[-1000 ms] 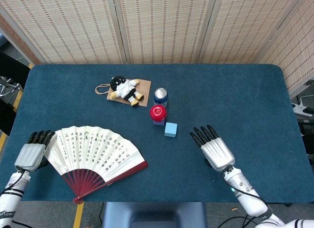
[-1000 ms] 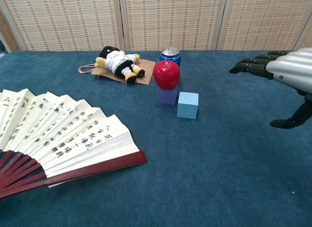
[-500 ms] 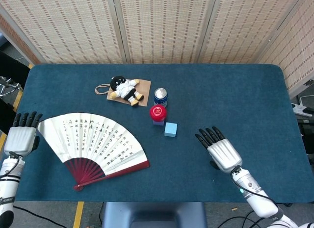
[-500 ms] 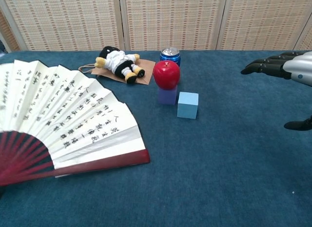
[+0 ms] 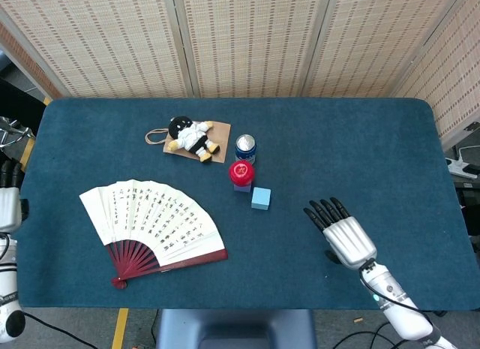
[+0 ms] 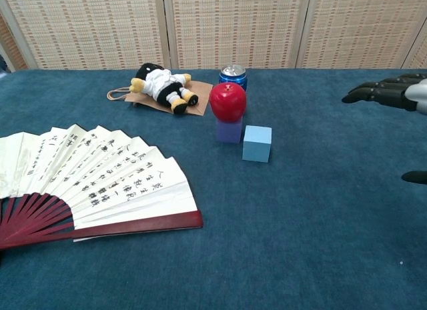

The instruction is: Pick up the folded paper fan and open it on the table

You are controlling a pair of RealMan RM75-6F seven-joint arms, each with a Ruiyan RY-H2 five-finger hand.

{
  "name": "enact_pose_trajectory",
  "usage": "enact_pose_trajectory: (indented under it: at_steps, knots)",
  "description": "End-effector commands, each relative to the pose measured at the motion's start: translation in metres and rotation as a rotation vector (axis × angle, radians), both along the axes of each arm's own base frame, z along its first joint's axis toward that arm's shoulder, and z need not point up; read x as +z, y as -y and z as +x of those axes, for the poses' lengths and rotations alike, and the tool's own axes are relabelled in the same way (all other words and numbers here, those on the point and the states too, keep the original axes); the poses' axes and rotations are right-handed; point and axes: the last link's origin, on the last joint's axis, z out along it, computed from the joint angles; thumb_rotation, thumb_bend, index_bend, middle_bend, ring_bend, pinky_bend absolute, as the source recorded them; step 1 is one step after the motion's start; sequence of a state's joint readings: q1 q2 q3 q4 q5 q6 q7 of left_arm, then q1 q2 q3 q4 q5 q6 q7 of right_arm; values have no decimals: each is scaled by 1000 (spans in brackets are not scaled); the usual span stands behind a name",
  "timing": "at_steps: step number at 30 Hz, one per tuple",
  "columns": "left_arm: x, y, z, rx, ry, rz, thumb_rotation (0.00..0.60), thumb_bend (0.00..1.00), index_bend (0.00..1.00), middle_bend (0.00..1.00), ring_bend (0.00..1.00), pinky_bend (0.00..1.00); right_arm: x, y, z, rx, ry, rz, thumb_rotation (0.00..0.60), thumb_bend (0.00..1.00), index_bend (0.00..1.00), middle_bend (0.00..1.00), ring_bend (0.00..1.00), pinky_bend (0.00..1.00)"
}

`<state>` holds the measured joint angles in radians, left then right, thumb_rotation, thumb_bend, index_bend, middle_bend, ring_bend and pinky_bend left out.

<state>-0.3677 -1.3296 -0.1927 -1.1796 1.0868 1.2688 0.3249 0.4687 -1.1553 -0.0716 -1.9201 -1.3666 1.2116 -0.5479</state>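
One white paper fan with dark red ribs (image 5: 154, 227) lay spread flat near the blue desk's (image 5: 360, 154) front-left edge. I judged it light, thin and tearable, best gripped at the stiff rib pivot. Both my left hand (image 5: 8, 199) and right hand (image 5: 346, 235) hovered spread wide, holding nothing.

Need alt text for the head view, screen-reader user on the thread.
An open paper fan lies flat on a blue table, with no hand touching it. The left hand sits off the table's left edge; the right hand hovers open near the right front. Behind the fan are a plush doll, a can, a red apple and a light blue block.
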Motion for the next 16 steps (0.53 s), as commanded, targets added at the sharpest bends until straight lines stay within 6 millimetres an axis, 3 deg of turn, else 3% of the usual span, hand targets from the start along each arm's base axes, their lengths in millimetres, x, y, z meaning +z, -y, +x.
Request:
enact_pose_trajectory:
  at_steps: [1, 3, 5, 8, 10, 16]
  knots:
    - [-23, 90, 71, -319, 974, -258, 600, 415, 0, 0, 0, 26, 9, -21, -20, -50, 46, -67, 600, 135, 0, 0, 0, 0]
    - [-27, 112, 69, -323, 1014, -387, 600, 404, 0, 0, 0, 27, 14, -32, -33, -77, 61, -111, 600, 136, 0, 0, 0, 0]
    - [-28, 129, 58, -327, 921, -468, 600, 403, 0, 0, 0, 27, 21, -46, -50, -114, 65, -170, 600, 136, 0, 0, 0, 0]
    - [-30, 131, 45, -361, 702, -461, 600, 407, 0, 0, 0, 27, 32, -66, -74, -163, 68, -264, 600, 135, 0, 0, 0, 0]
    - [-32, 131, 44, -372, 667, -436, 600, 410, 0, 0, 0, 28, 38, -74, -86, -203, 93, -316, 600, 135, 0, 0, 0, 0]
    - [-34, 129, 42, -364, 575, -398, 600, 414, 0, 0, 0, 28, 57, -70, -96, -220, 121, -376, 600, 135, 0, 0, 0, 0]
